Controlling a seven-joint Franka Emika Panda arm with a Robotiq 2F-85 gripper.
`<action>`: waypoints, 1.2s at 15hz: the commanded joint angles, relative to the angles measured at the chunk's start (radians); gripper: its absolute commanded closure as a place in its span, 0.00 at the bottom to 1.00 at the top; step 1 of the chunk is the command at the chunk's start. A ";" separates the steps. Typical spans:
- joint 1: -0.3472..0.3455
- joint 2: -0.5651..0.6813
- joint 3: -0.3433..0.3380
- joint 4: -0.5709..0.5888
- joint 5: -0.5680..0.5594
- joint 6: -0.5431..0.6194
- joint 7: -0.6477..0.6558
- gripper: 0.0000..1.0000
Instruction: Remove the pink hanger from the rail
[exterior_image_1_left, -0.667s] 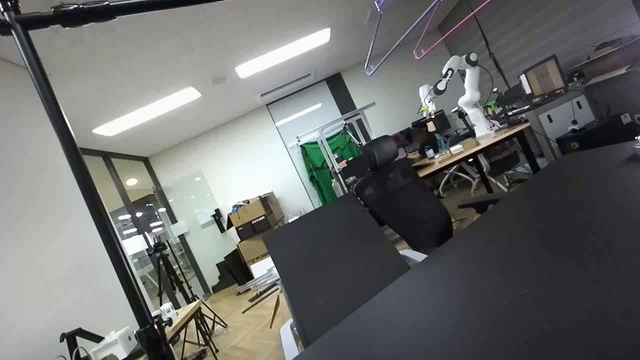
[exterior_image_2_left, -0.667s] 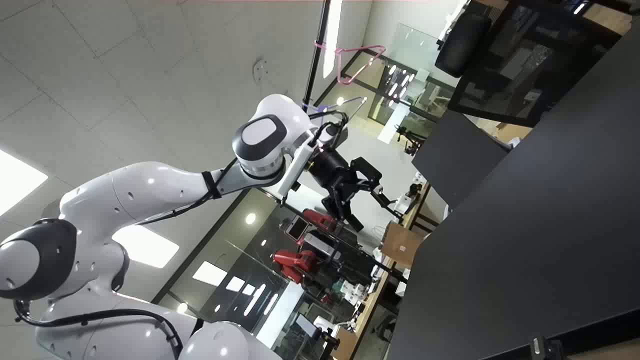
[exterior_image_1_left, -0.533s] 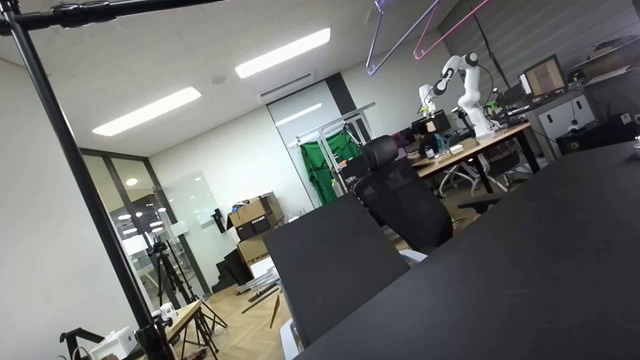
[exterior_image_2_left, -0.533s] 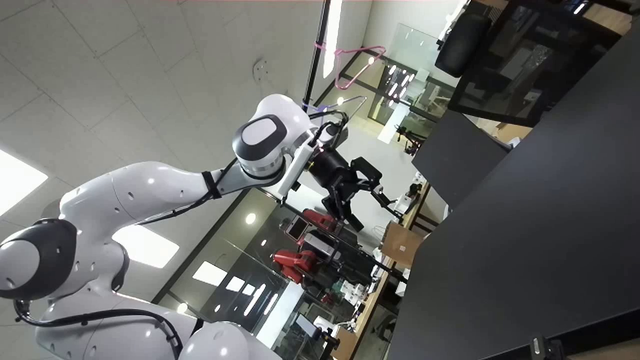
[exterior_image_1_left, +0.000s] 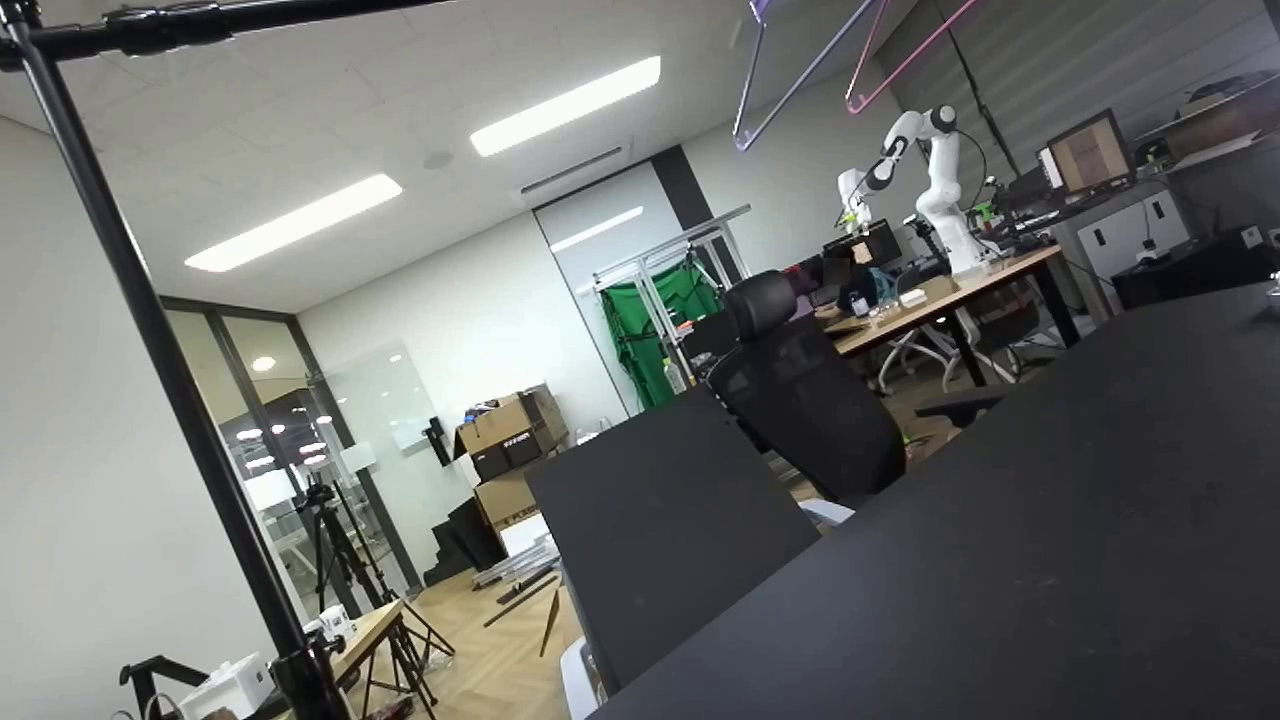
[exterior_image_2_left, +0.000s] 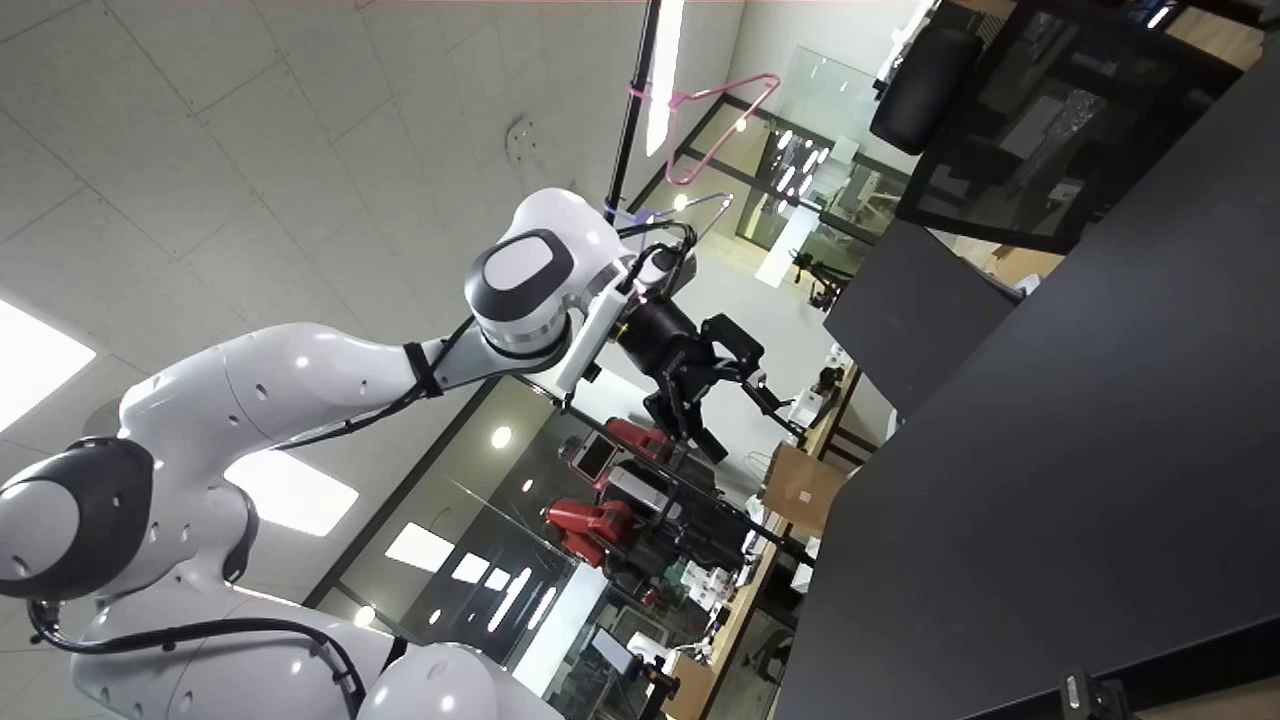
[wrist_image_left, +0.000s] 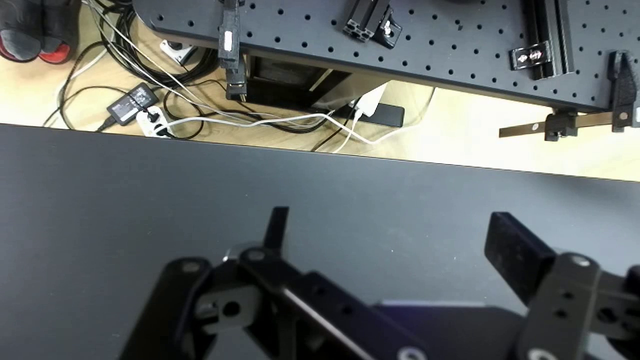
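Observation:
The pink hanger (exterior_image_2_left: 727, 88) hangs by its hook on the black rail (exterior_image_2_left: 630, 120) in an exterior view. Its lower part also shows at the top edge in an exterior view (exterior_image_1_left: 918, 53), with its hook out of frame. A purple hanger (exterior_image_2_left: 690, 208) hangs on the same rail, nearer the arm, partly hidden by the wrist; it also shows in an exterior view (exterior_image_1_left: 810, 72). My gripper (exterior_image_2_left: 757, 443) points down over the dark table, apart from both hangers. In the wrist view my gripper (wrist_image_left: 391, 212) is open, with nothing between its fingers. The pink hanger is out of the wrist view.
The dark table (exterior_image_2_left: 1000, 450) lies below the gripper. A black stand post (exterior_image_1_left: 170, 370) rises at the side. An office chair (exterior_image_1_left: 800, 400) stands by the table. A perforated black bench (wrist_image_left: 310, 30) with clamps and cables lies beyond the table edge in the wrist view.
The pink hanger has swung or turned on the rail; its outer corner has shifted. The arm and gripper have not moved. A person showed briefly at the far desk.

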 joint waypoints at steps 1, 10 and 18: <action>-0.024 -0.021 0.022 -0.015 0.006 0.026 -0.012 0.00; -0.044 -0.396 0.053 -0.180 0.004 0.257 -0.035 0.00; -0.026 -0.395 0.037 -0.172 -0.005 0.243 -0.033 0.00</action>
